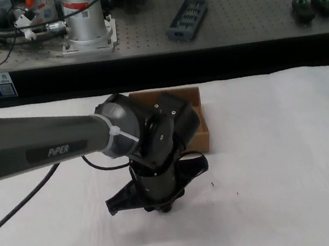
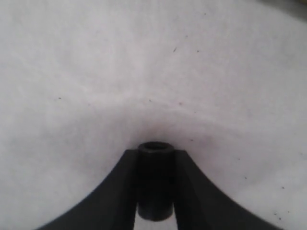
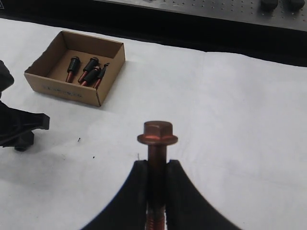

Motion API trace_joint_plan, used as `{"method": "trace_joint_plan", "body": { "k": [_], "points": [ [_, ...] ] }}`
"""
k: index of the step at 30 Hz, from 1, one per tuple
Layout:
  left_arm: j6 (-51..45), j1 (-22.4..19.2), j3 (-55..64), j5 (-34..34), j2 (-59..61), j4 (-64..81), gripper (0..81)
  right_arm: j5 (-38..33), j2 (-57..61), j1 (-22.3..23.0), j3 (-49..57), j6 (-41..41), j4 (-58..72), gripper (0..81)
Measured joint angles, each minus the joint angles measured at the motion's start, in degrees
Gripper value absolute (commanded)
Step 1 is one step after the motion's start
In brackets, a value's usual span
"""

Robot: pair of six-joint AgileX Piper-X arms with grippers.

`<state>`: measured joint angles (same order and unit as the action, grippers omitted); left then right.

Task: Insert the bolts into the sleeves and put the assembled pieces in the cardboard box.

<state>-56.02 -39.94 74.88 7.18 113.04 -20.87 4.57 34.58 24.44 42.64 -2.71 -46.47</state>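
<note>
1. Step in hand: both parts are gripped and the mating of bolt and sleeve is not yet done.

2. Left pincer (image 2: 156, 158): pinching the black sleeve (image 2: 156, 184) between its fingers. The sleeve's open bore faces away from the wrist, toward the white cloth of the worktop (image 2: 144, 72). In the high view I see the left arm (image 1: 37, 150) reaching in from the side, its pincer pointing down over the cloth, just in front of the cardboard box (image 1: 205, 137).

3. Right pincer (image 3: 157, 165): pinching the copper bolt (image 3: 157, 148) by its shank. The flanged hex head stands clear beyond the fingertips. The threaded part runs back between the fingers.

4. Cardboard box (image 3: 62, 89): it rests on the cloth, well apart from the right pincer, and already holds several assembled pieces (image 3: 86, 71), black at one end and copper at the other. I cannot count them with certainty.

5. Next move, as I judge it: bring the two pincers together above the cloth and set the bolt's axis in line with the sleeve's bore before any push. Both grips must hold firm during insertion.

6. Caution: with the head leading and the thread held inside the grip, I expect the bolt may need turning or regripping so that the correct end meets the bore. Misalignment would likely jam or tilt the sleeve.
</note>
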Motion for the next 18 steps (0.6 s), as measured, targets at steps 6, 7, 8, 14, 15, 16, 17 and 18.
{"method": "trace_joint_plan", "body": {
  "k": [6, 7, 8, 14, 15, 16, 17, 18],
  "points": [
    [2.3, 0.0, 0.0, -1.4, -0.4, 0.1, 8.3, 0.0, 0.0, 0.0, 0.0, -0.2, 0.0, 3.6],
    [4.3, 0.0, 0.0, -1.4, -0.7, 0.1, 8.3, 0.0, 0.0, 0.0, 0.0, -0.4, 0.0, 3.6],
    [6.6, 0.0, 0.0, -1.2, -1.1, 0.1, 8.3, 0.0, 0.0, 0.0, 0.0, -0.8, 0.0, 3.6],
    [14.5, 0.0, 0.0, 1.1, -4.4, -0.3, 1.4, -0.8, 0.0, 0.0, 0.0, -2.5, 0.3, 3.6],
    [16.3, 0.0, 0.0, 2.0, -5.6, -0.4, 0.8, -0.8, 0.0, 0.0, 0.0, -2.5, 0.3, 3.6],
    [17.6, 0.0, 0.0, 2.8, -6.7, -0.4, 0.6, -0.9, 0.0, 0.0, 0.0, -2.5, 0.6, 3.6],
    [19.4, 0.0, 0.0, 3.5, -7.9, -0.4, 0.6, -1.1, 0.0, 0.0, 0.0, -2.6, 1.0, 3.6],
    [21.3, 0.0, 0.0, 4.1, -9.0, -0.4, 0.6, -1.5, 0.0, 0.0, 0.0, -2.6, 1.4, 3.6]
  ]
}}
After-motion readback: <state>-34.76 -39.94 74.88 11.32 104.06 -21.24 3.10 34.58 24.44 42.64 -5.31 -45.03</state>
